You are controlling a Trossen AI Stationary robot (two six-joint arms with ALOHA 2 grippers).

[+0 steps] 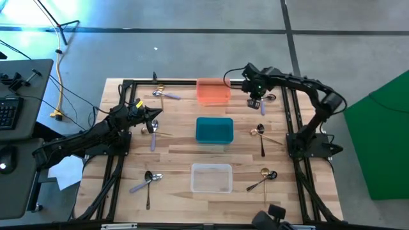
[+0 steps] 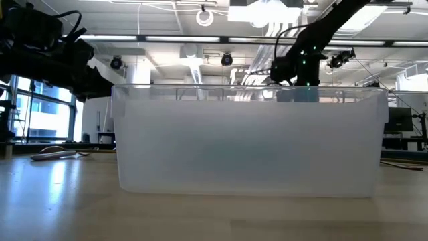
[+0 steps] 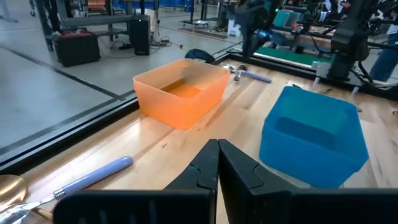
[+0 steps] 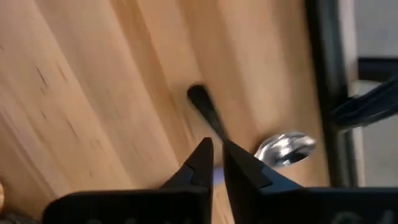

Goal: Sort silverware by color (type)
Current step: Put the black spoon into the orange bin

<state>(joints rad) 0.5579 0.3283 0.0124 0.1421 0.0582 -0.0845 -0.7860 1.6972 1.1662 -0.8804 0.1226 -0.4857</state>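
Lying scattered over the wooden tabletop, the silverware flanked a middle column of three bins: orange bin at the far end, teal bin in the middle, clear bin nearest.

Right gripper hung at the far right, just beside the orange bin, over a lavender-handled silver spoon. In its wrist view the shiny bowl lay beside a dark, thin handle (its other end was hidden behind the fingers), and the fingertips stood nearly together, a thin gap between them, nothing visibly clamped.

Left gripper hovered left of the teal bin, fingers together, above a lavender handle whose long axis ran near to far. Another lavender-handled spoon lay left of the orange bin, bowl pointing left.

A gold spoon and a black piece lay right of the teal bin, the black one pointing near to far. More pieces lay near left and near right, slanted.
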